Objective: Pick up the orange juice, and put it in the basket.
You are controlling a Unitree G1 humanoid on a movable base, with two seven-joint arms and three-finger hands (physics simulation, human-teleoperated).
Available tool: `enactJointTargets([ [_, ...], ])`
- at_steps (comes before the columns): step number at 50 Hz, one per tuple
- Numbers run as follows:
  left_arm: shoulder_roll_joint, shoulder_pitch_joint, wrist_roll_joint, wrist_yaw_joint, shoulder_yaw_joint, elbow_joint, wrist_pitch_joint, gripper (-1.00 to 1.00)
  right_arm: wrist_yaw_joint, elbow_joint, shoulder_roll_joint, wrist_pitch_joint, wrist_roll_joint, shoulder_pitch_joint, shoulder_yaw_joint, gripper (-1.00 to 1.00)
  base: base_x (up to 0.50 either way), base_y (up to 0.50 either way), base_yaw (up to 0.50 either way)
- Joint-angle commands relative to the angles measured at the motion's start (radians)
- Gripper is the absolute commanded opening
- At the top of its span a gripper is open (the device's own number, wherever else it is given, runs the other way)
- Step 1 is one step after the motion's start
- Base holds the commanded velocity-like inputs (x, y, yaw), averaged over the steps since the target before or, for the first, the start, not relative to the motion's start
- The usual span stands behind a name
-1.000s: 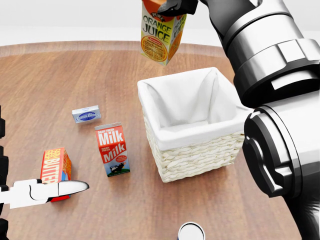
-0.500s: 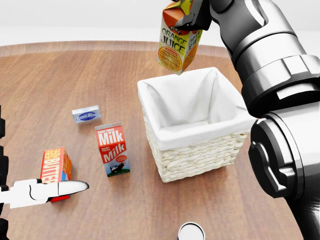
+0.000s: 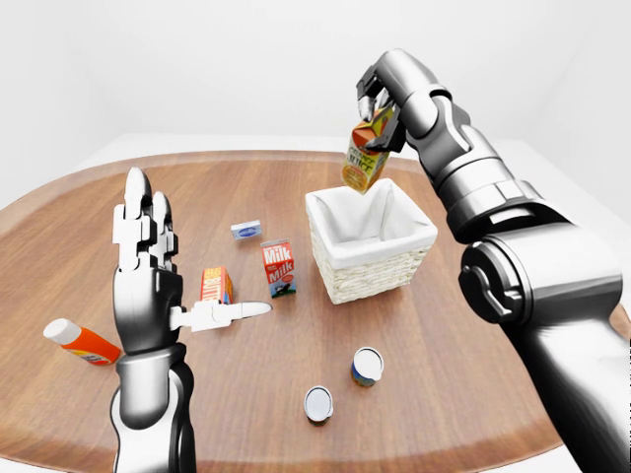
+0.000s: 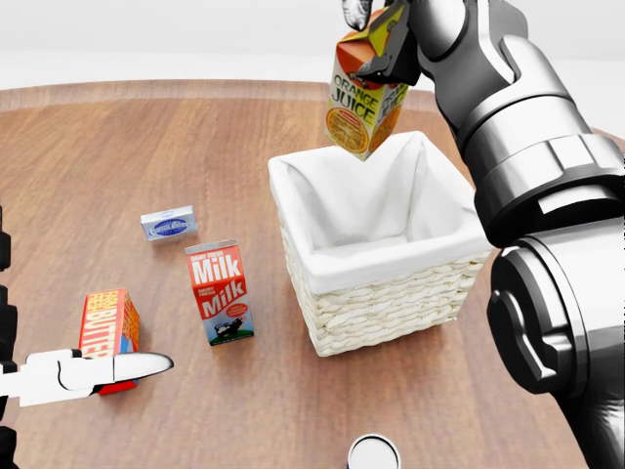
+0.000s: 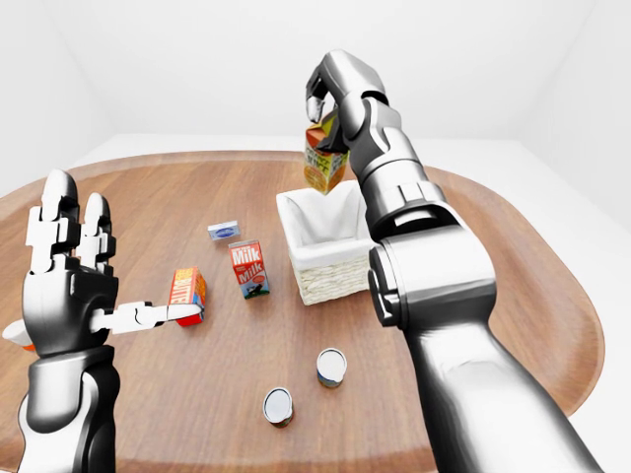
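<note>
The orange juice carton (image 4: 363, 98) hangs tilted in the air, held at its top by my right hand (image 4: 386, 34), whose fingers close round it. It hovers over the far rim of the wicker basket (image 4: 391, 303), which has a white cloth lining and stands right of centre on the round wooden table (image 3: 246, 394). In the left-eye view the carton (image 3: 367, 156) is just above the basket (image 3: 370, 261). My left hand (image 3: 148, 256) is raised at the left, fingers spread open and empty, away from the basket.
A milk carton (image 4: 220, 291), a butter box (image 4: 109, 327) and a small blue-white box (image 4: 168, 225) lie left of the basket. Two cans (image 3: 367, 366) (image 3: 317, 403) stand nearer the table's bottom edge. An orange bottle (image 3: 81, 341) lies at the far left.
My right hand has carried the juice carton to the right and slightly down, from left of the basket's far corner to over its far rim. The left hand has not moved.
</note>
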Motion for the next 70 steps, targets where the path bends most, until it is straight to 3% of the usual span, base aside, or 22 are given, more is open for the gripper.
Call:
enactJointTargets([
  [1,0.0,0.001,-0.001,0.0,0.001,0.0,0.0,1.0,-0.05,-0.013,-0.002,0.011,-0.023,0.02,-0.018,-1.0,0.0,0.0,0.0],
  [14,0.0,-0.001,-0.001,0.001,0.001,0.002,0.0,1.0,-0.081,-0.01,0.004,0.017,-0.053,0.044,-0.01,-1.0,0.0,0.0,0.0],
  [28,-0.001,0.002,0.0,0.001,-0.001,-0.003,0.0,1.0,-0.15,-0.006,0.003,0.045,-0.109,0.081,-0.01,-1.0,0.0,0.0,0.0],
  [57,0.005,-0.008,-0.011,-0.003,0.014,0.04,0.0,1.0,-0.174,-0.001,0.034,0.033,-0.111,0.133,-0.028,-1.0,0.0,0.0,0.0],
  [70,-0.001,0.005,-0.007,0.006,0.0,-0.003,0.0,1.0,-0.207,0.001,0.036,0.06,-0.158,0.158,-0.022,-1.0,0.0,0.0,0.0],
])
